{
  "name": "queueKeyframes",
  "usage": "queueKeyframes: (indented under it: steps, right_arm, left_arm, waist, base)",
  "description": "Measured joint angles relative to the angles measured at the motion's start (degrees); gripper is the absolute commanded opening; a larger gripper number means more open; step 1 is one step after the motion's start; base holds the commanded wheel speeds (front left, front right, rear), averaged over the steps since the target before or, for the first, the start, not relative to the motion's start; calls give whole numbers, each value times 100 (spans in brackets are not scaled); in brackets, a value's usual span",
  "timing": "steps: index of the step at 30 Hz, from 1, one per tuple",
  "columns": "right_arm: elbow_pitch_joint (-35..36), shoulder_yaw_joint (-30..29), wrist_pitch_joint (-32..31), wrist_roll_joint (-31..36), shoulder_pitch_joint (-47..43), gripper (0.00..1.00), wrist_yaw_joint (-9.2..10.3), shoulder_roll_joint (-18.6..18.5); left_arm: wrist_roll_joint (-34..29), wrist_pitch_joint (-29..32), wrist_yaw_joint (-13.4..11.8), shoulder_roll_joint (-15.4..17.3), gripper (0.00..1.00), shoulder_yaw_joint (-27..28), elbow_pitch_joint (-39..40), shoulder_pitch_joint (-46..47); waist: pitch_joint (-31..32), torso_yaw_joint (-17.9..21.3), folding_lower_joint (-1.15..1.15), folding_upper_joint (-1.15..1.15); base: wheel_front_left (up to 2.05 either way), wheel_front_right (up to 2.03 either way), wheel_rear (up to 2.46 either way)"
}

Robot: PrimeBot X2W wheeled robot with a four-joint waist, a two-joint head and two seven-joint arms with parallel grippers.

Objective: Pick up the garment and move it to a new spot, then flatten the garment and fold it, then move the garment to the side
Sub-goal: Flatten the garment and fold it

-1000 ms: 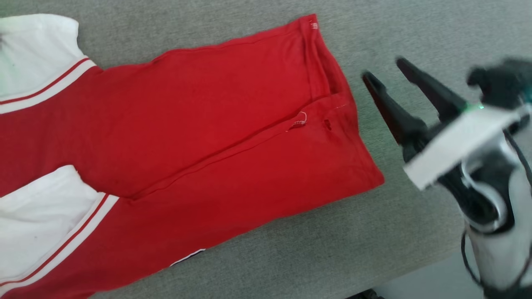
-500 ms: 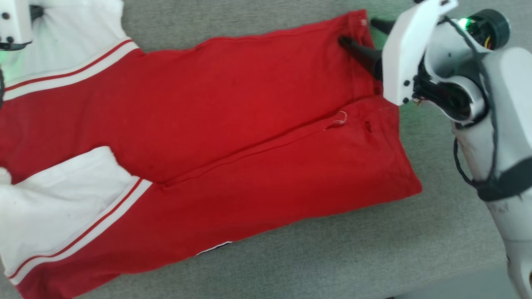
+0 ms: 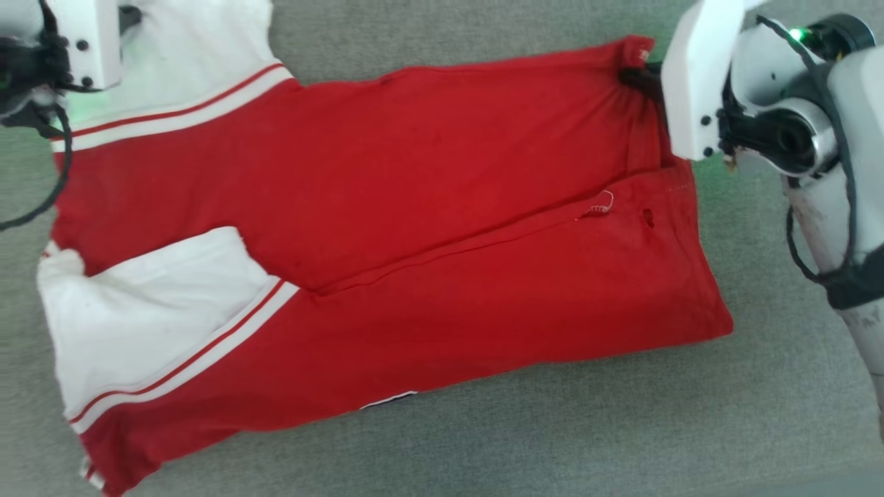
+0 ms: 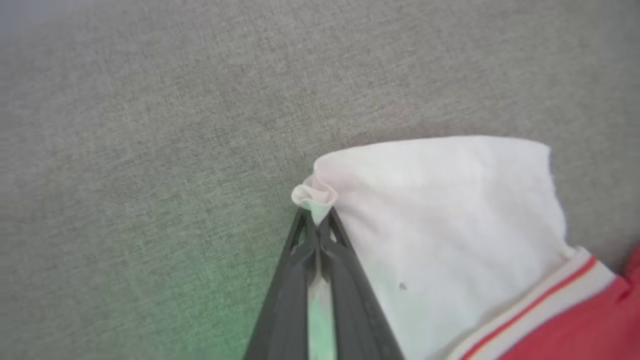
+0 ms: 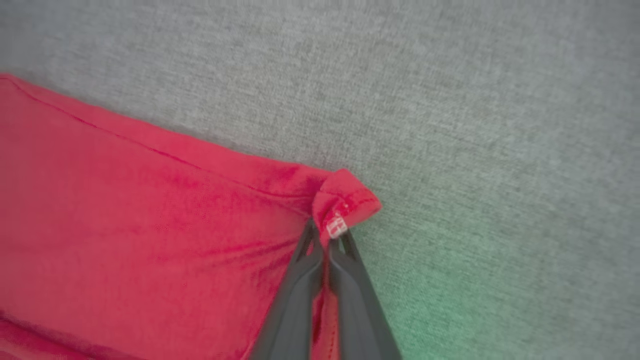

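Jaws pinch garment [image 3: 414, 207]: left gripper [image 4: 316, 217] sleeve [image 4: 440, 200], right gripper [image 5: 328, 236] hem [image 5: 347, 200]; grey woven surface [image 3: 552, 428] beneath.

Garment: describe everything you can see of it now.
The garment is a red soft-looking jersey shirt with white sleeve panels and red-and-white striped trim, folded lengthwise and lying flat on the grey fabric surface. A small hole sits near the hem. The left gripper pinches a white sleeve corner; the right gripper pinches a red hem corner.
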State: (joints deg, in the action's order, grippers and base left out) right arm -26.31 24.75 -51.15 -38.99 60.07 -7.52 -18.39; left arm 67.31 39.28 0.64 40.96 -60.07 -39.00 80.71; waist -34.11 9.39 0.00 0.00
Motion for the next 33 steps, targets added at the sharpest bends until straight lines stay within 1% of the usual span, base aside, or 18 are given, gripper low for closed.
queueKeyframes:
  steps: [4, 8, 10, 13, 16, 18, 24, 26, 29, 31, 33]
  right_arm:
    - [303, -40, 141, -48, -276, 0, 1, -230]
    - [773, -170, 244, -91, -597, 0, 1, -517]
    - [1049, -279, 270, -113, -809, 0, 1, -655]
    - [1493, -503, 274, -136, -1183, 0, 1, -880]
    - [2003, -799, 214, -147, -1630, 0, 1, -1050]
    - [2357, -1010, 114, -132, -1960, 0, 1, -1135]
    - [3406, -1744, -265, -20, -3049, 0, 1, -1236]
    - [3652, -1985, -399, 38, -3370, 0, 1, -1222]
    - [3918, -2340, -566, 105, -3866, 0, 1, -1102]
    - [3991, -2446, -679, 178, -4163, 0, 1, -1015]
    - [4009, -2502, -732, 218, -4434, 0, 2, -877]
  left_arm:
    - [89, 14, 36, 35, 0, 47, 136, -48]
    - [193, 120, 30, 131, 0, 105, 487, -87]
    - [296, 183, -19, 219, 0, 114, 746, -154]
    - [434, 292, -157, 381, 0, 148, 1272, -346]
    - [472, 366, -397, 665, 0, 142, 1962, -576]
    - [587, 396, -617, 896, 0, 168, 2528, -789]
    - [697, 405, -1458, 1691, 0, 126, 4432, -1491]
    - [775, 374, -1727, 1926, 0, 115, 4990, -1730]
    - [805, 299, -2004, 2202, 0, 52, 5680, -2039]
    - [822, 281, -2176, 2328, 0, -79, 5979, -2284]
    - [851, 216, -2309, 2351, 0, -208, 6132, -2580]
  waist:
    - [206, -115, 0, 0]
    - [430, -260, 0, 0]
    - [541, -340, 0, 0]
    - [700, -476, 0, 0]
    - [857, -608, 0, 0]
    - [955, -687, 0, 0]
    - [1164, -903, 0, 0]
    - [1198, -950, 0, 0]
    - [1210, -1001, 0, 0]
    - [1212, -1020, 0, 0]
    - [1206, -1028, 0, 0]
  base:
    - [0, 0, 0]
    - [0, 0, 0]
    - [0, 0, 0]
    - [0, 0, 0]
    - [0, 0, 0]
    - [0, 0, 0]
    - [0, 0, 0]
    - [0, 0, 0]
    - [0, 0, 0]
    - [0, 0, 0]
    - [0, 0, 0]
